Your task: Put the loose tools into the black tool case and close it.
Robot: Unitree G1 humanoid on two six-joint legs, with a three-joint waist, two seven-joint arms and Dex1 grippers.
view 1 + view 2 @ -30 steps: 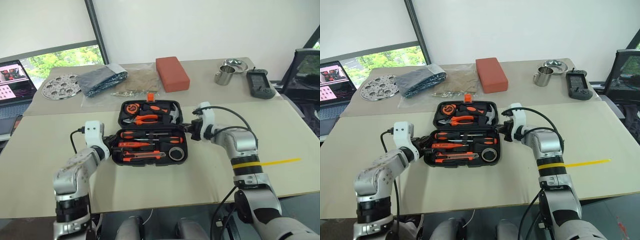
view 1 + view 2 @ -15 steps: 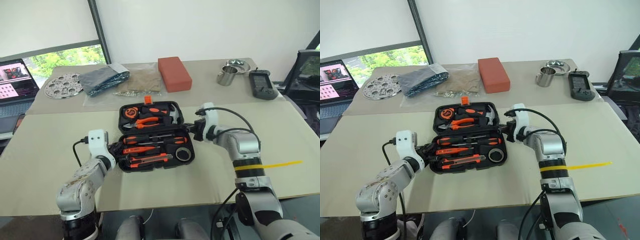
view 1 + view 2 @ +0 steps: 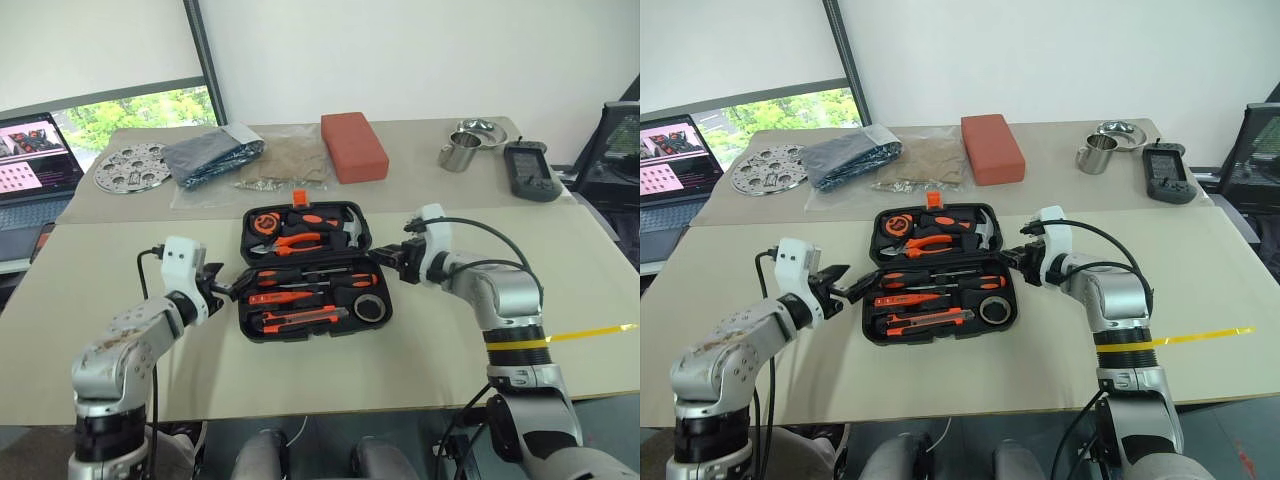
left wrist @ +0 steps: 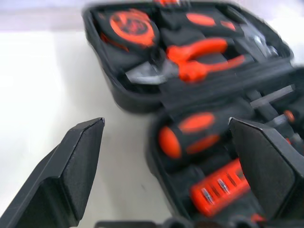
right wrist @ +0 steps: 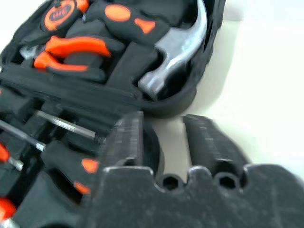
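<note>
Tool case (image 3: 313,268) lies open on our surface (image 3: 420,350), screwdrivers (image 3: 300,296), knife (image 3: 300,320) and tape roll (image 3: 370,308) seated inside. Since a second ago, our left gripper (image 4: 166,142) and right gripper (image 5: 164,137) have let go, jaws now apart.

Black tool case (image 3: 312,318) lies open on the pale beige table (image 3: 420,350), and inside it's all orange and black: screwdrivers (image 3: 300,280) with orange-and-black handles, an orange knife (image 3: 300,319), a black tape roll (image 3: 370,309). Pliers (image 3: 300,240) have orange grips (hammer (image 3: 345,228) head is shiny silver). Orange latch (image 3: 298,196) on the rim. Behind, a red-orange block (image 3: 354,146), a silvery perforated disc (image 3: 130,167), a steel cup (image 3: 457,155).
</note>
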